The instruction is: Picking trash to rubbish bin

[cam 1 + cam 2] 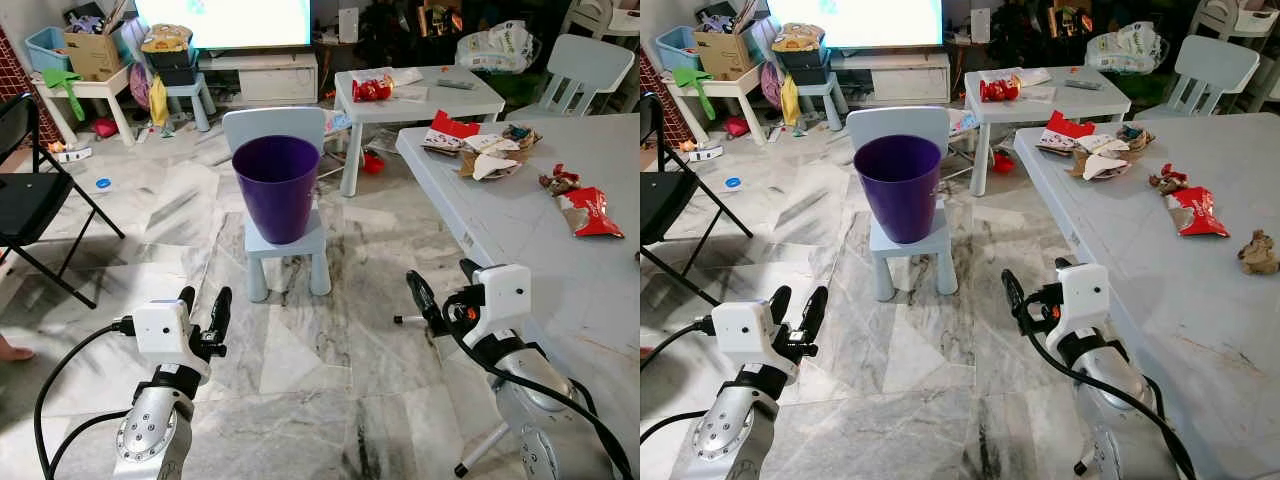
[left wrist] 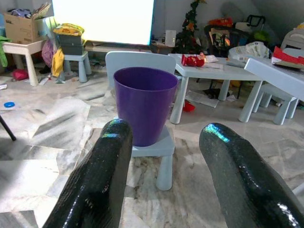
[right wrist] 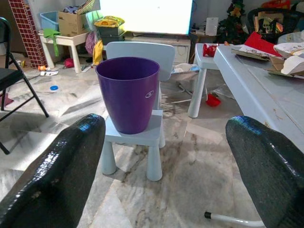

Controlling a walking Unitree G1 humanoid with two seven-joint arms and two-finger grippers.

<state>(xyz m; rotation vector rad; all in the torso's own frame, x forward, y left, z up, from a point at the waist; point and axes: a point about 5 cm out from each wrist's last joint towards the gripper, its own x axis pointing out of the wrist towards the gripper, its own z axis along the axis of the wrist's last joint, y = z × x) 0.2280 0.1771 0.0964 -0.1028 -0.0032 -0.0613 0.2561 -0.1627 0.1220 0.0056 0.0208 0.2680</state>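
Note:
A purple rubbish bin stands upright on a small pale-blue child's chair ahead of me. On the large grey table to my right lies trash: a pile of wrappers and torn paper, a small crumpled piece, a red packet and a brown crumpled wad. My left gripper hovers just above table height, open and holding nothing. My right gripper is open beside the table's near edge, also holding nothing. Both wrist views look at the bin between the spread fingers.
A black folding chair stands at the left. A small pale table carrying a red wrapper sits behind the bin. A white stand leg lies on the marble floor by my right arm. A person's foot shows at the left edge.

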